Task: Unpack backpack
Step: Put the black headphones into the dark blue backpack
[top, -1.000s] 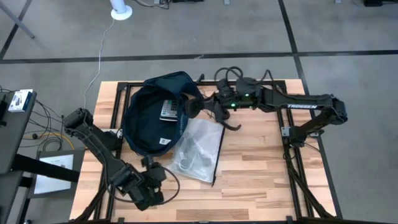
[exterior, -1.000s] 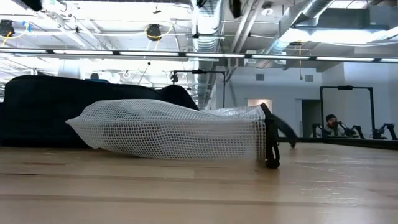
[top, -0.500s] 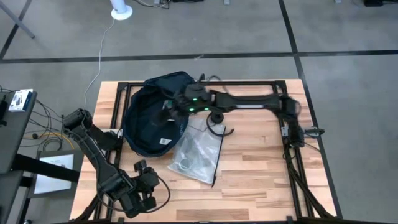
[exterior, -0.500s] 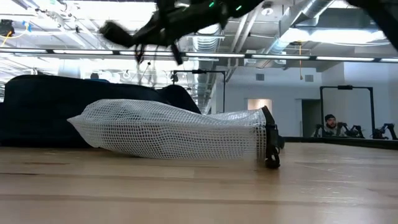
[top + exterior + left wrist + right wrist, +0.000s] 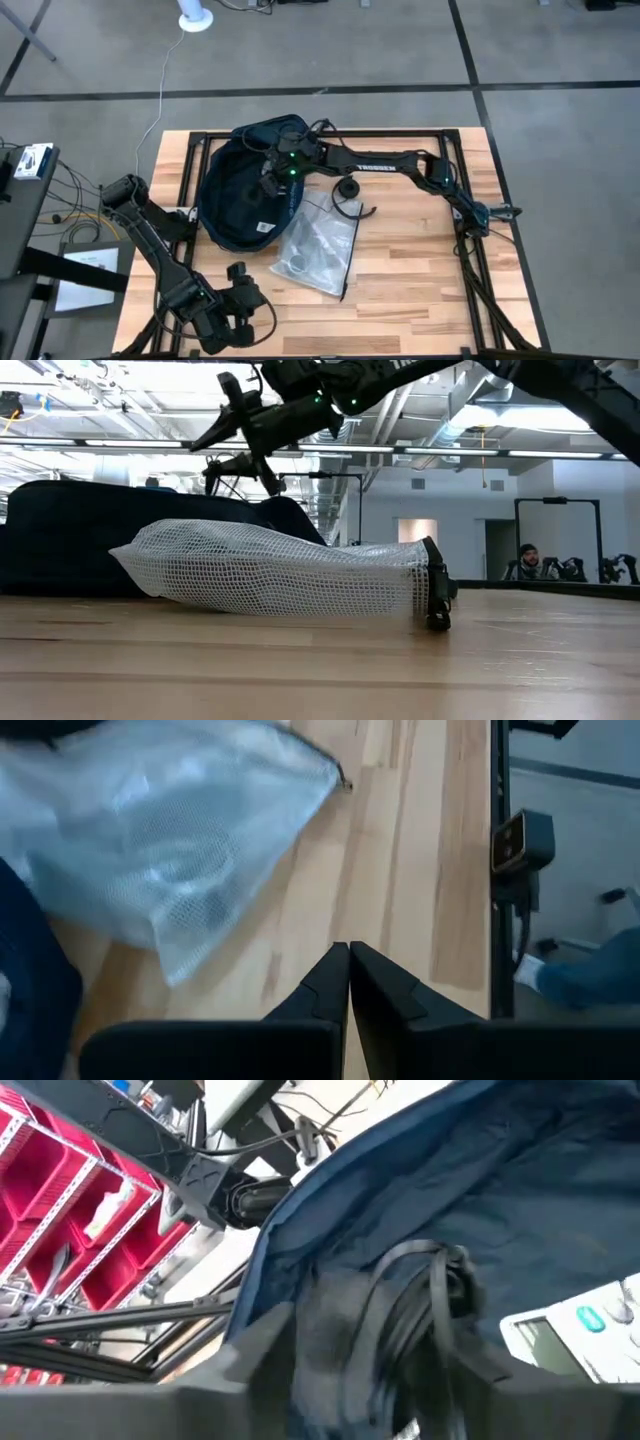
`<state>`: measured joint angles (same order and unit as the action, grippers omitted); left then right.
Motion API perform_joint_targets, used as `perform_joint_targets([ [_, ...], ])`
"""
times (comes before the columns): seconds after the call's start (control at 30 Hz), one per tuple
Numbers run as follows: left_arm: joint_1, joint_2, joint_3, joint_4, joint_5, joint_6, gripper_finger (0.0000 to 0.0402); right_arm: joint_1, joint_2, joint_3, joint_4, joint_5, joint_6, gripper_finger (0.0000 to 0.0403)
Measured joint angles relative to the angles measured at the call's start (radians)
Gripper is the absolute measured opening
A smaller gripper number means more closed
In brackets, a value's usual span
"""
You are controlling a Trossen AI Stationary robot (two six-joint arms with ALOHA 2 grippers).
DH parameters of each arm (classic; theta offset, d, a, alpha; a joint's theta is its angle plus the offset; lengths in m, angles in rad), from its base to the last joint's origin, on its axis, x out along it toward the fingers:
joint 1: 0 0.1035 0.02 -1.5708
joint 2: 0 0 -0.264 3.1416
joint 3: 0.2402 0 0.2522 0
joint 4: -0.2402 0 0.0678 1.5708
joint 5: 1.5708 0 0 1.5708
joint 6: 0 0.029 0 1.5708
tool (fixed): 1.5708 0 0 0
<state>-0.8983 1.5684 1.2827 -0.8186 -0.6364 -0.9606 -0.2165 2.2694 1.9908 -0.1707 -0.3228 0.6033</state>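
Observation:
The dark navy backpack [image 5: 235, 195] lies on its back at the table's far left, its mouth open upward. A grey calculator-like item [image 5: 580, 1335] and black straps [image 5: 430, 1300] lie inside it. My right gripper [image 5: 272, 172] reaches across from the right and hovers open above that mouth; the low view shows its fingers [image 5: 215, 448] spread apart, clear of the backpack [image 5: 60, 540]. A clear mesh pouch [image 5: 318, 245] lies flat on the table, right of the backpack. My left gripper [image 5: 240, 275] waits shut near the table's near left corner, its fingers [image 5: 348, 982] pointing toward the pouch [image 5: 170, 830].
A black cord with a hook [image 5: 350, 198] lies on the table just beyond the pouch. A white label [image 5: 264, 226] shows inside the backpack. Bare wood [image 5: 420, 270] stretches right and near of the pouch. Beyond the table, a person [image 5: 530, 560] sits far off.
My right gripper has swept toward the table's left edge, from beside the backpack's right side to above its open mouth, and it has opened. My left arm has drawn back a little toward the near edge. The pouch and backpack have stayed put.

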Motion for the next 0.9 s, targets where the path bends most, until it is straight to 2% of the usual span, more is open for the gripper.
perform_joint_targets([
  [0.13,0.017,0.0,0.0,0.008,-0.008,0.03,0.0,0.0,-0.032,0.002,-0.048,-0.02,0.02,0.0225],
  [0.23,0.035,0.0,0.0,0.007,-0.008,0.041,0.0,0.0,-0.047,0.002,-0.071,-0.021,0.026,0.0242],
  [0.37,0.054,0.0,0.0,0.007,-0.008,0.041,0.0,-0.008,-0.067,0.002,-0.16,-0.023,0.027,0.0245],
  [0.53,0.059,0.001,0.0,0.007,-0.008,0.049,0.0,-0.031,-0.084,0.002,-0.37,-0.023,-0.013,0.0244],
  [0.6,0.062,0.001,0.0,0.008,-0.008,0.071,0.0,-0.038,-0.083,0.002,-0.424,-0.023,0.026,0.0244],
  [0.77,0.083,0.002,0.0,0.008,-0.008,0.103,0.0,-0.041,-0.073,0.002,-0.428,-0.019,0.029,0.0244],
  [0.9,0.084,0.002,0.0,0.009,-0.008,0.097,0.0,-0.035,-0.073,0.002,-0.501,-0.017,-0.02,0.0244],
])
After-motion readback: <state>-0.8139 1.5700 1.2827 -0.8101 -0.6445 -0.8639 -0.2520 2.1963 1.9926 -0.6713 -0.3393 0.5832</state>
